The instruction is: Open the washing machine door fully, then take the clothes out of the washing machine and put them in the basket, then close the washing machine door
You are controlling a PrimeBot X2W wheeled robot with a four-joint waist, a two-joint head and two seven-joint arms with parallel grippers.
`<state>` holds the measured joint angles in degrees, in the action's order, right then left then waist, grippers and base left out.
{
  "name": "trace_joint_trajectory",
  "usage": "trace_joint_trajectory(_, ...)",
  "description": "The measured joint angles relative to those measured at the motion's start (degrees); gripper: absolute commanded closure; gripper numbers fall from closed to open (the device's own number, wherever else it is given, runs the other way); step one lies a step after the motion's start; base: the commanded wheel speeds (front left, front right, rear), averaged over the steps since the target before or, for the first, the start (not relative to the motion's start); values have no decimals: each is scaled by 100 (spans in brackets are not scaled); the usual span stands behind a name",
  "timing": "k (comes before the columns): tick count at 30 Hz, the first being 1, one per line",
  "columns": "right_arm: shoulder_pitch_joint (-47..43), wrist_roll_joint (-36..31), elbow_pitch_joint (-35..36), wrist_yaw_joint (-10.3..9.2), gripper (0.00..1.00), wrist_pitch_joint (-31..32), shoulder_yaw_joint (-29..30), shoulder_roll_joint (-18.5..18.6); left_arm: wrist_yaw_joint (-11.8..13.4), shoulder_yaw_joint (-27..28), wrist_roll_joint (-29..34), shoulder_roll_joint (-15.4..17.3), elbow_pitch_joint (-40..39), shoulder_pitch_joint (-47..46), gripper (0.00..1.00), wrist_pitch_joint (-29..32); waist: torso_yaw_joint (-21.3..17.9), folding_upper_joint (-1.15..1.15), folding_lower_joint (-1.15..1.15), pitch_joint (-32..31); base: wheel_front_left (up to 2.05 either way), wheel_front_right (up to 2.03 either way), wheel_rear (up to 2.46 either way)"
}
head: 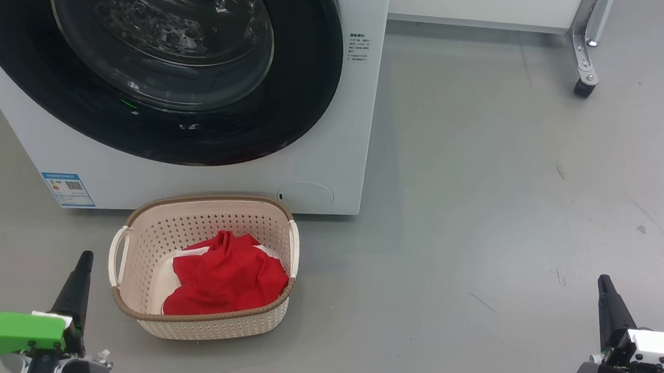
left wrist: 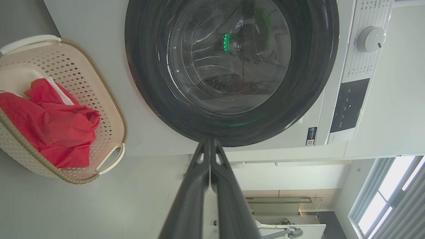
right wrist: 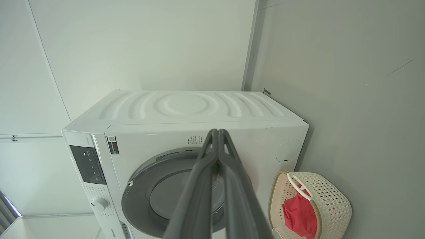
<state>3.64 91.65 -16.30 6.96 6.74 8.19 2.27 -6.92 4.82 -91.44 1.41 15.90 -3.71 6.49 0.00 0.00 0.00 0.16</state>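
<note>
Over wide grey floor [head: 489,195] flanking the basket [head: 203,326], my left gripper [head: 83,260] and right gripper [head: 604,284] hang pinched together, empty; red clothes [head: 225,280] lie inside, beneath the closed, black-rimmed washing machine door [head: 289,121].

You've got bright red fabric clothes [head: 225,280] in the cream perforated plastic basket [head: 144,241] with brown woven-look rim; white boxy washing machine [head: 350,121], glossy black-rimmed round door [head: 290,115].
</note>
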Motion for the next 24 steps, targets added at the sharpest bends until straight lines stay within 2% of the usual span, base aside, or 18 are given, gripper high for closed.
trace_joint_trajectory(24, 0, 2, 13, 0, 100, 0, -7, -1, -1, 0, 0, 0, -2, 0, 100, 0, 0, 0, 0, 0, 0, 0, 0)
